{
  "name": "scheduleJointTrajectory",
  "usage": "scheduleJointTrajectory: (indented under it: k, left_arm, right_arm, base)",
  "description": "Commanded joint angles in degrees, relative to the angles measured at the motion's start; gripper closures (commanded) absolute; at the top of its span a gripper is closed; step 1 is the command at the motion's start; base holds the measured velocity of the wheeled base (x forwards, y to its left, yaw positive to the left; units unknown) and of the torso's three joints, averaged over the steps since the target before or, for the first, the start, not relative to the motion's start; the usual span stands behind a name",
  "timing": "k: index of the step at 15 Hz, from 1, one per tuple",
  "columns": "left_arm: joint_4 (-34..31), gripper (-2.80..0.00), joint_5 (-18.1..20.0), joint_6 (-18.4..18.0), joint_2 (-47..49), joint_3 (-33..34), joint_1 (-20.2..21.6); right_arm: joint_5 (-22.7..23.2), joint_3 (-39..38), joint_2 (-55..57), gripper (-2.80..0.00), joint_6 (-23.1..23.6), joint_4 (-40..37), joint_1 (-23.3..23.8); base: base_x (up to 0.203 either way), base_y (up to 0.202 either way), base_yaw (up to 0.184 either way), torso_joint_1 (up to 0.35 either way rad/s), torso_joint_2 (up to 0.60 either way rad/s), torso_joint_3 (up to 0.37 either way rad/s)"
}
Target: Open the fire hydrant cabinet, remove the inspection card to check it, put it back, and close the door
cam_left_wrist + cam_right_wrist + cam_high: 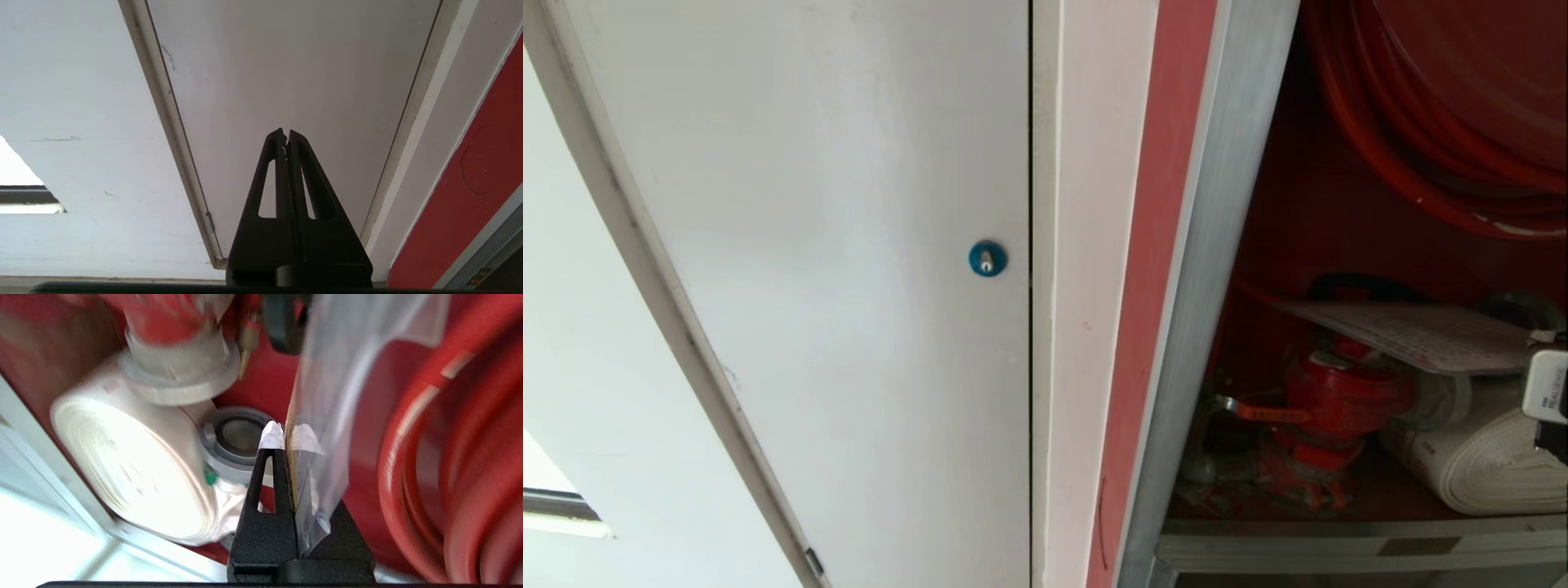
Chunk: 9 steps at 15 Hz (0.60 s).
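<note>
Right gripper pinched shut on the inspection card, inside the fire hydrant cabinet at three o'clock, above the white rolled hose, left gripper closed, empty, facing the white door

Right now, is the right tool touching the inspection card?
Touching. The right wrist view shows the right tool shut on the inspection card, the sheet pinched between its two fingers inside the fire hydrant cabinet.

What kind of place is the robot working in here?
Probably a corridor wall inside a building, at an open fire hydrant cabinet. It holds a red hose reel, a red valve and a white rolled hose; beside it is a white door.
</note>
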State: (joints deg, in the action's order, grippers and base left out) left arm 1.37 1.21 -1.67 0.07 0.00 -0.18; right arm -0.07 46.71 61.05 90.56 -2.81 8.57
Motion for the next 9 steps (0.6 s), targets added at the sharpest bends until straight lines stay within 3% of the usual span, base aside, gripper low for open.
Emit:
scheduleJointTrajectory:
  k: [1, 5, 9]
  left_arm:
    - [0.0, 0.00, 0.0, 0.0, 0.0, 0.7, 0.0]
    - [0.0, 0.00, 0.0, 0.0, 0.0, 0.7, 0.0]
    - [0.0, 0.00, 0.0, 0.0, 0.0, 0.7, 0.0]
  right_arm:
    - [3.5, -0.7, -5.5, 0.00, -2.9, -2.0, 0.0]
    - [8.5, 1.7, -13.2, 0.00, -11.0, -12.9, -0.1]
    - [12.7, 4.0, -14.1, 0.00, -20.4, -15.5, -0.3]
  base:
    - [0.000, 0.000, 0.000, 0.000, 0.00, 0.000]
    - [0.000, 0.000, 0.000, 0.000, 0.00, 0.000]
    - [0.000, 0.000, 0.000, 0.000, 0.00, 0.000]
